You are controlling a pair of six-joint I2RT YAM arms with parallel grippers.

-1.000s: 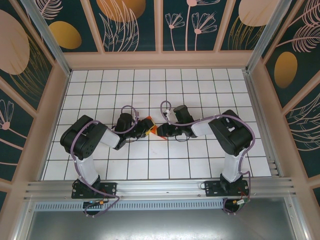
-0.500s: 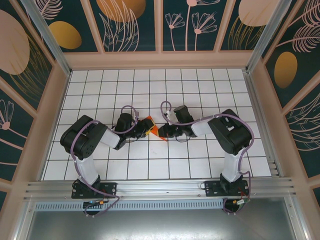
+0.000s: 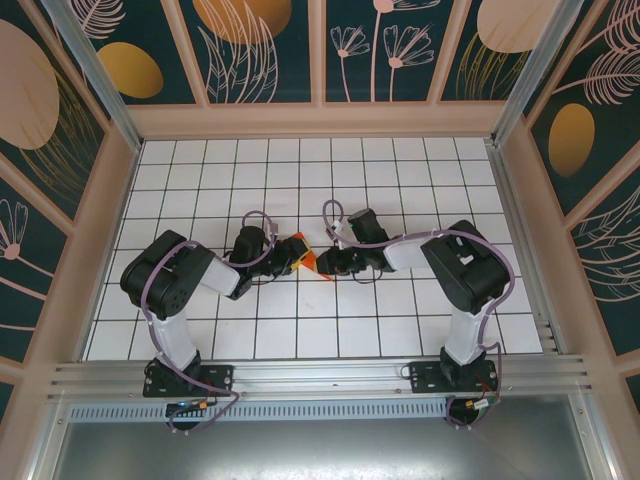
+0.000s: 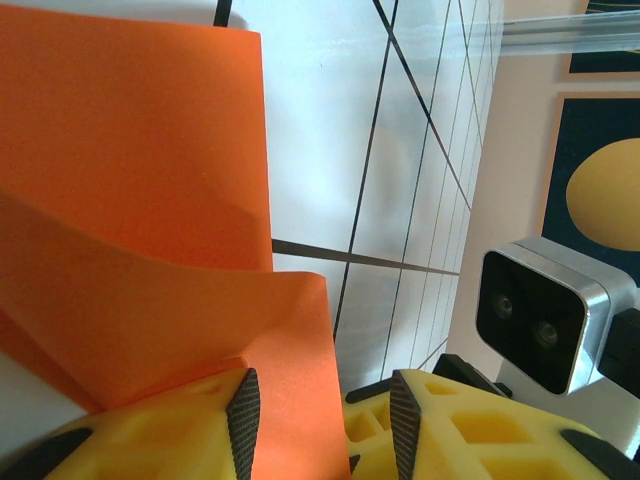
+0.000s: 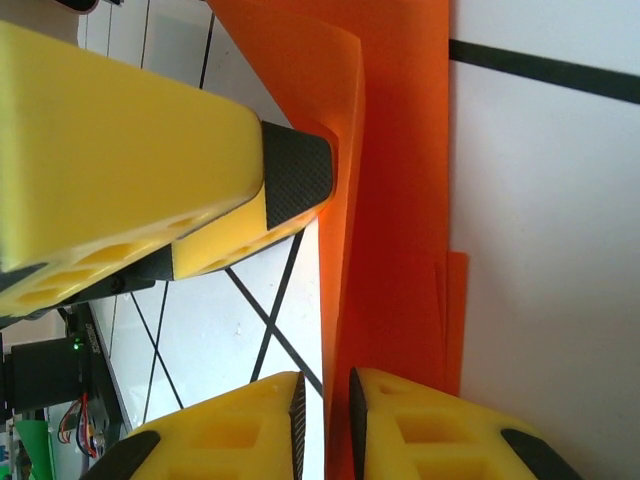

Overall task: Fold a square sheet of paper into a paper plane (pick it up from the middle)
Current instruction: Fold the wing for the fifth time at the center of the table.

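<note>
I'd keep the fold edges lined up and the pull gentle, so nothing tears. The orange paper sits mid-worktop between both arms. My right end effector is partly open around its edge. My left end effector stands partly open, with paper in the gap.

One orange sheet of paper (creased, partly folded) sits at mid-frame in the top view. Two black arms flank it: left arm, right arm. Two yellow-fingered grippers: left gripper, right gripper. One gridded table.
</note>
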